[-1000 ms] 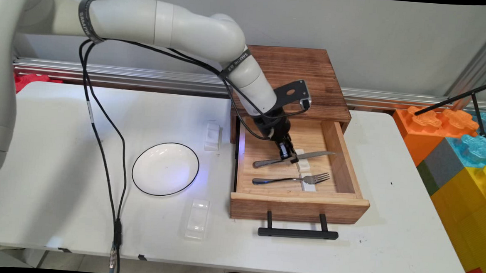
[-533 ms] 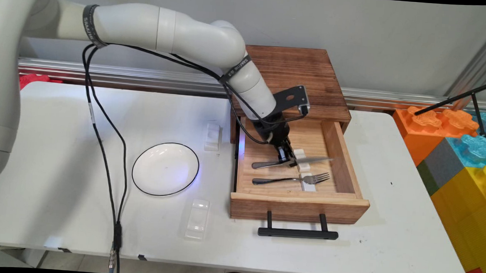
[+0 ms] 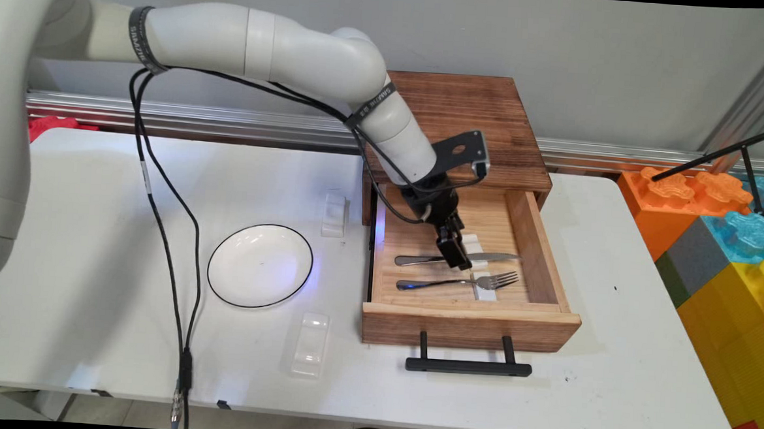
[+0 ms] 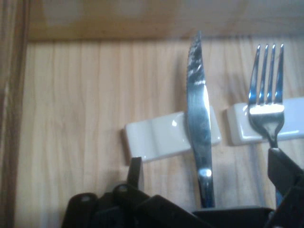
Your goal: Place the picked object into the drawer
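Knife (image 4: pixel 199 123) — slim, shiny steel — on ceramic rest (image 4: pixel 164 135).

Gripper (image 3: pixel 463 263) down in open drawer (image 3: pixel 537 249), at knife (image 3: pixel 419 259); fork (image 3: pixel 463 283) just beside.

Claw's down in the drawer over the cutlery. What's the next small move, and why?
Probably lift the open claw straight up, away from the knife it has just set down. In the hand view the claw stands open with the knife's handle about midway between its fingers and the blade propped on the white rest. Go slowly: the finger on the fork's side sits right at its stem and might drag it.
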`<move>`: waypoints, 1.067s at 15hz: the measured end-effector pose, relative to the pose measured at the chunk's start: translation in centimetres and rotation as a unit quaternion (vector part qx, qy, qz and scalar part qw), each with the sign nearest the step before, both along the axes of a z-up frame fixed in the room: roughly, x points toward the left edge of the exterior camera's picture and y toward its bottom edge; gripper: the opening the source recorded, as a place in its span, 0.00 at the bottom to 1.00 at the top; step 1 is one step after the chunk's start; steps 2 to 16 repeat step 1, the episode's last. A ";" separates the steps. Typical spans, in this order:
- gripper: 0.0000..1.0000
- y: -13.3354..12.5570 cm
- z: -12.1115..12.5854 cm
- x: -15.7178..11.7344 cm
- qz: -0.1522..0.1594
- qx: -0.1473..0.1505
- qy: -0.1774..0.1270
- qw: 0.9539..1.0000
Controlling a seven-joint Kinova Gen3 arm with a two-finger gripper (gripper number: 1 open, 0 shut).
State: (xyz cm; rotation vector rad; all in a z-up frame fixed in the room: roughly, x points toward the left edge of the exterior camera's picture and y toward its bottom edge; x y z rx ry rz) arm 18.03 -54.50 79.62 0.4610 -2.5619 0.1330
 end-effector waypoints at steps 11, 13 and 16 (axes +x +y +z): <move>1.00 0.1 0.7 -0.1 0.001 -0.002 0.003 1.000; 1.00 0.1 0.7 -0.1 0.001 -0.002 0.003 1.000; 1.00 0.1 0.7 -0.1 0.001 -0.002 0.003 1.000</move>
